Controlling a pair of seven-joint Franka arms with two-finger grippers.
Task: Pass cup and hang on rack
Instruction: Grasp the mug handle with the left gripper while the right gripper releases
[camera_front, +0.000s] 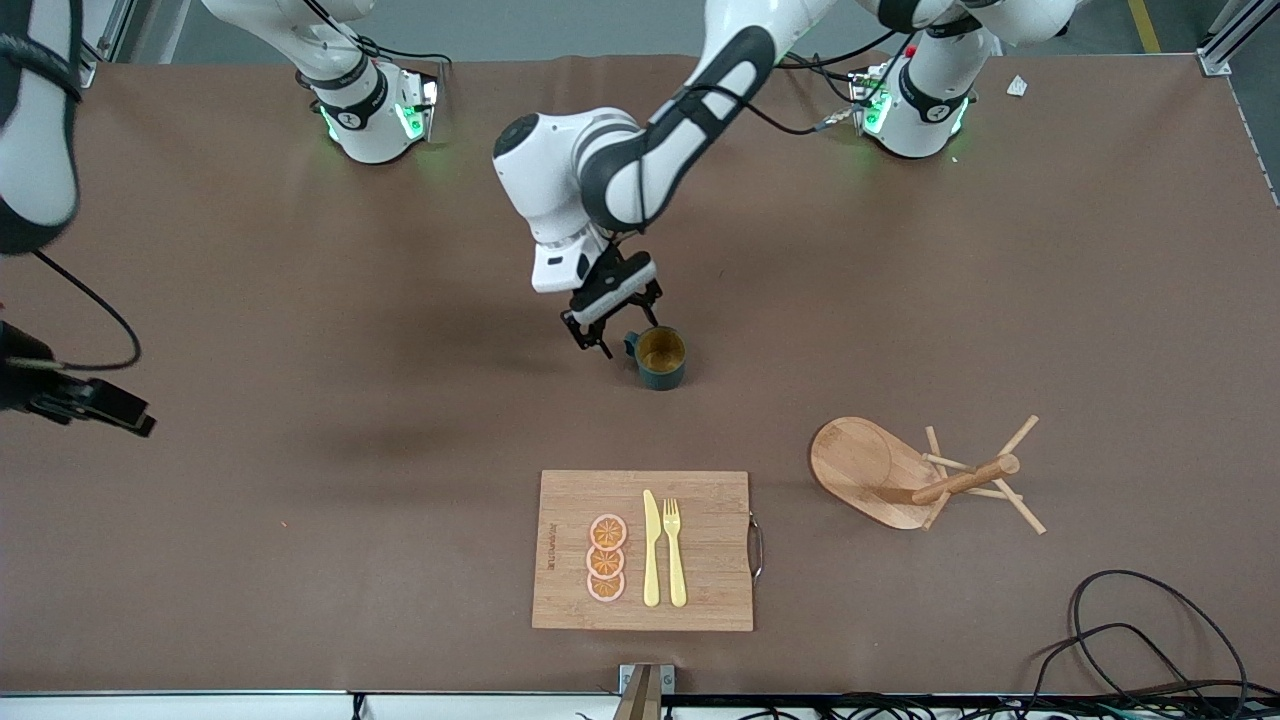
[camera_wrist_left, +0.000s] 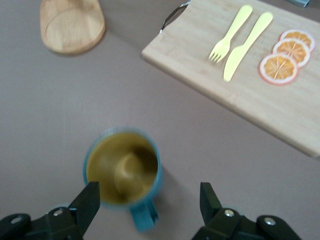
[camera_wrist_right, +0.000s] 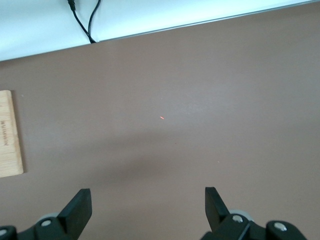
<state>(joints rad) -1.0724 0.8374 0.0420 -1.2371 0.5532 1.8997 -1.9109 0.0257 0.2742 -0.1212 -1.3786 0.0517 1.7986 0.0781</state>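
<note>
Teal mug (camera_front: 660, 357) stands upright mid-frame on the table, not lifted. Left gripper (camera_front: 611, 317) hangs beside its handle, jaws wide, empty. Right gripper (camera_wrist_right: 145, 210) moves at frame's left edge, spread, empty. Bamboo mug tree (camera_front: 925, 478) (upright) lower right; hanging undone.

Both arms are white and round, with smooth shells and black bands at the joints. The left arm (camera_front: 640, 150) has a long black stripe along its side and a black cap on one fat joint. A thin black cable runs along it. Each base shows small green lights and a black ring with a little white mark. The left gripper (camera_front: 612, 318) is black, on a white block. Its fingers (camera_wrist_left: 87, 202) are black, flat and pointed, with small silver screws at the bottom. The right gripper (camera_wrist_right: 148, 207) looks the same: black fingers (camera_wrist_right: 77, 209) and silver screws.
</note>
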